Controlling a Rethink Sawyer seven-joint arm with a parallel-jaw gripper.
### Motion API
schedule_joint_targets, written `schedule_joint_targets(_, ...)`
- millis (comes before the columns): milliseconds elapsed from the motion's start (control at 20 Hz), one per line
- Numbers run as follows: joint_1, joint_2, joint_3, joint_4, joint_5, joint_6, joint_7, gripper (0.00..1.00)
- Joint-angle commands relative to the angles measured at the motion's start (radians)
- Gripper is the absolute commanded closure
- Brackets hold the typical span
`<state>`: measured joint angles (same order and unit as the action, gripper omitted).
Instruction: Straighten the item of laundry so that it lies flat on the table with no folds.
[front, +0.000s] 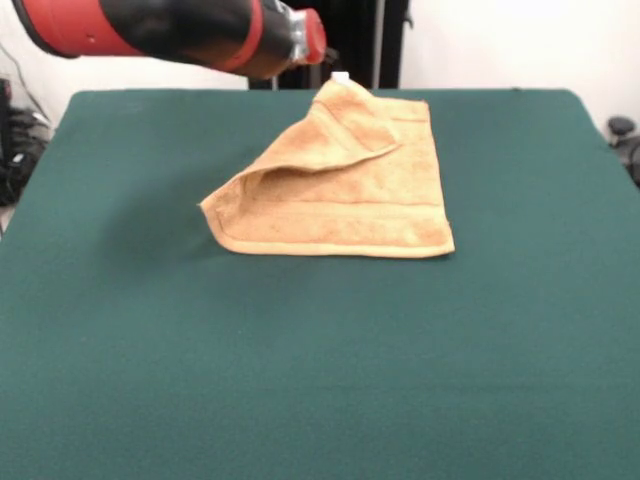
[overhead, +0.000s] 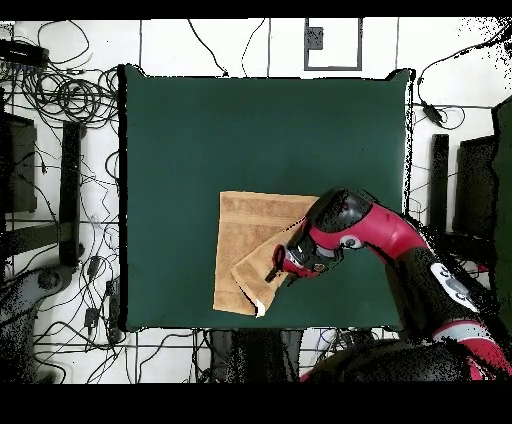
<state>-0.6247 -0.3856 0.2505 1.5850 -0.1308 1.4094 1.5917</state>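
The orange-tan towel (front: 350, 195) lies on the dark green table (front: 320, 380) at its far middle. One corner is folded over the rest in a raised diagonal flap (front: 330, 140). A small white tag (front: 340, 76) shows at the flap's far tip. In the overhead view the towel (overhead: 245, 225) lies near the table's bottom edge, and the flap (overhead: 255, 275) and the tag (overhead: 262, 308) show there too. My gripper (overhead: 283, 266) sits over the flap's right side. The red and black arm (front: 190, 30) hides it in the front view, so its state cannot be made out.
The arm (overhead: 370, 230) reaches in from the bottom right of the overhead view and covers the towel's right edge. Green table (overhead: 260, 130) stretches beyond the towel. Cables and stands lie on the floor around the table.
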Motion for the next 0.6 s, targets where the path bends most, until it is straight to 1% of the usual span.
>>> schedule_joint_targets(50,0.027,0.008,0.118,0.043,-0.069,-0.113,-0.129,0.00)
schedule_joint_targets(100,0.033,-0.023,0.126,0.049,-0.107,-0.270,-0.130,0.00)
schedule_joint_targets(150,0.036,-0.049,0.132,0.054,-0.143,-0.386,-0.129,0.00)
schedule_joint_targets(200,0.058,-0.101,0.126,0.056,-0.217,-0.547,-0.100,0.00)
schedule_joint_targets(300,0.108,-0.164,0.088,0.050,-0.297,-0.664,-0.014,0.00)
schedule_joint_targets(350,0.125,-0.180,0.072,0.049,-0.313,-0.676,0.019,0.00)
schedule_joint_targets(400,0.157,-0.195,0.043,0.048,-0.333,-0.695,0.078,0.00)
schedule_joint_targets(500,0.187,-0.204,0.018,0.044,-0.355,-0.732,0.127,0.00)
schedule_joint_targets(600,0.205,-0.198,0.005,0.027,-0.354,-0.736,0.139,0.00)
